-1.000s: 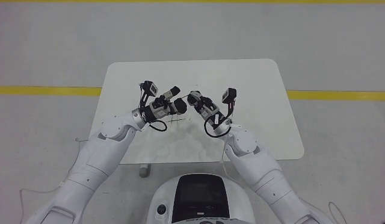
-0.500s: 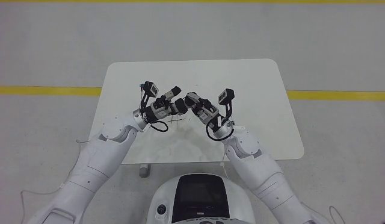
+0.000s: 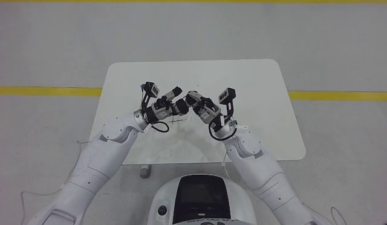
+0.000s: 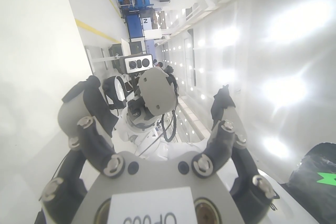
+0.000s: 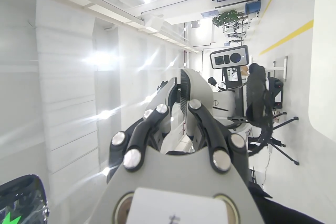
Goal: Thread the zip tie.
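Above the middle of the white table (image 3: 254,86) my two grippers meet tip to tip. My left gripper (image 3: 180,106) is open, its black-tipped fingers (image 4: 90,99) spread wide. One grey finger (image 4: 156,96) of the right gripper sits in the gap between them. My right gripper (image 3: 192,99) is shut, its fingers (image 5: 195,93) pressed close with only a narrow slit. I cannot make out the zip tie in that slit. A black finger (image 5: 256,93) of the left gripper stands just beside the right one. Thin dark lines (image 3: 175,121) lie on the table under the grippers.
Bare tabletop surrounds the grippers on all sides, with rounded edges to the far left (image 3: 112,71) and far right (image 3: 275,65). Grey floor with yellow lines (image 3: 48,91) surrounds the table.
The right gripper has shifted slightly left, closing the gap to the left gripper until the tips overlap. The left arm has barely moved.
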Action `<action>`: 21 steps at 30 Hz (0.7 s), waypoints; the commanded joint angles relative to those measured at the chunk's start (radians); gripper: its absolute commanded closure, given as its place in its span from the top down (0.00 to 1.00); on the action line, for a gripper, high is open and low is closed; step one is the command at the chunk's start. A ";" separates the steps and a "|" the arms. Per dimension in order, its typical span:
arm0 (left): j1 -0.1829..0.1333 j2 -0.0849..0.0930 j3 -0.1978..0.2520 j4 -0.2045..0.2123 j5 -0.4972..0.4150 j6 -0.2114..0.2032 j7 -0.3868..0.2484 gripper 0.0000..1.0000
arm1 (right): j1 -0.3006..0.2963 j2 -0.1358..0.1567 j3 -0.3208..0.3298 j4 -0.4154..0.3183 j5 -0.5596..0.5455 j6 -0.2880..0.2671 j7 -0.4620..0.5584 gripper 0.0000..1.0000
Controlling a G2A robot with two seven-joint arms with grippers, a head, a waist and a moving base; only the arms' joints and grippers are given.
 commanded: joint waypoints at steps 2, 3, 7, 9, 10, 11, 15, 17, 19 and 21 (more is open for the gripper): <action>0.000 0.000 0.000 0.000 0.000 0.000 0.000 1.00 | 0.003 -0.001 -0.003 0.006 -0.011 0.012 -0.012 0.00; 0.000 0.000 0.000 0.000 0.000 0.000 0.000 1.00 | 0.004 -0.001 -0.003 0.009 -0.019 0.012 -0.019 0.00; 0.000 0.000 0.000 0.000 0.000 0.000 0.000 1.00 | 0.004 -0.001 -0.003 0.009 -0.019 0.012 -0.019 0.00; 0.003 -0.001 0.002 -0.005 0.004 0.004 0.013 1.00 | 0.004 -0.001 -0.003 0.009 -0.019 0.012 -0.019 0.00; 0.005 -0.001 0.002 -0.013 0.010 0.009 0.021 1.00 | 0.001 0.000 -0.001 0.005 -0.031 0.016 -0.028 0.00; 0.007 -0.001 0.002 -0.016 0.011 0.012 0.024 1.00 | 0.000 0.001 0.001 0.002 -0.045 0.016 -0.033 0.00; 0.013 0.001 -0.006 -0.021 0.017 0.018 0.023 1.00 | -0.006 0.007 0.014 -0.014 -0.142 0.014 -0.067 0.00; 0.015 0.002 -0.010 -0.022 0.021 0.021 0.023 1.00 | -0.011 0.010 0.018 -0.027 -0.204 0.021 -0.092 0.00; 0.016 0.002 -0.012 -0.024 0.022 0.023 0.023 1.00 | -0.015 0.013 0.022 -0.035 -0.250 0.028 -0.111 0.00; 0.018 0.002 -0.015 -0.024 0.022 0.024 0.022 1.00 | -0.019 0.015 0.023 -0.044 -0.296 0.036 -0.127 0.00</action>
